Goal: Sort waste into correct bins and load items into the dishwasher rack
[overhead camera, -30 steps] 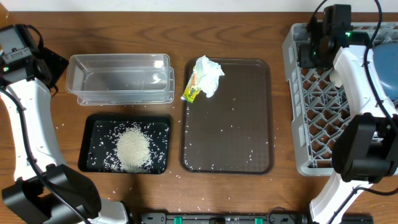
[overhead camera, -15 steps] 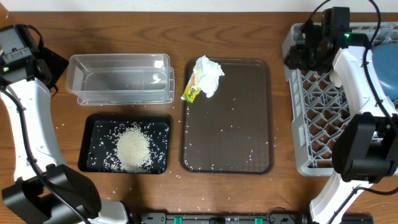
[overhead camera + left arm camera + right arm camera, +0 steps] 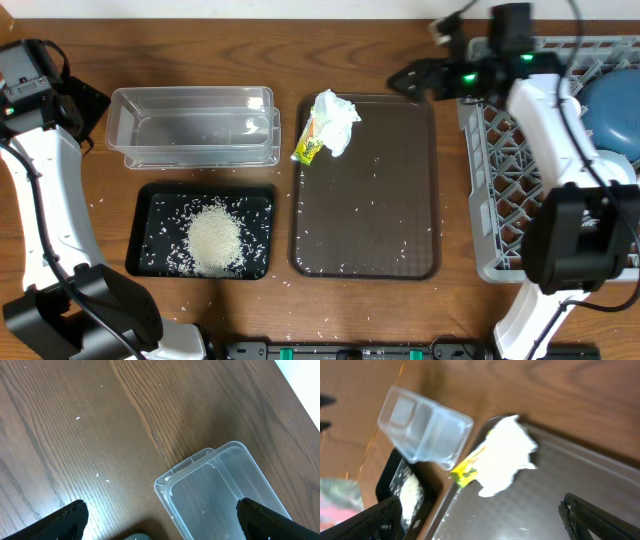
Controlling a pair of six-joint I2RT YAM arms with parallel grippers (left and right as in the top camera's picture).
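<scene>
You have one clear plastic tub (image 3: 192, 127) at the upper left of the overhead frame. It is rectangular with rounded corners, and its rim shows double, so you cannot tell whether it is one tub or two nested. Below it lies one shallow black tray (image 3: 146, 205), matte and rectangular, holding one heap of white rice (image 3: 214, 240) with loose grains around it.

At centre sits one dark brown serving tray (image 3: 400, 180) with a smooth, slightly glossy bed speckled with stray grains. In its upper left corner you have one crumpled white tissue (image 3: 336, 118) and, touching its left side, one narrow yellow-green wrapper (image 3: 309, 145) that lies across the tray's rim.

One grey plastic rack (image 3: 495, 180) fills the right side. It has a lattice base and upright pegs, and one blue plate (image 3: 612, 105) sits at its upper right, partly cut off by the frame.

Your right gripper (image 3: 405, 78) hangs over the table just beyond the brown tray's upper right corner. In its wrist view its fingers (image 3: 380, 517) are spread wide with nothing between them. Your left gripper (image 3: 161, 506) hangs at the far left, beside the tub's end — its fingers (image 3: 67, 520) are also spread and empty.

The table is brown wood with a strong wavy grain and a few scattered grains of rice. A pale strip shows past its far edge.
</scene>
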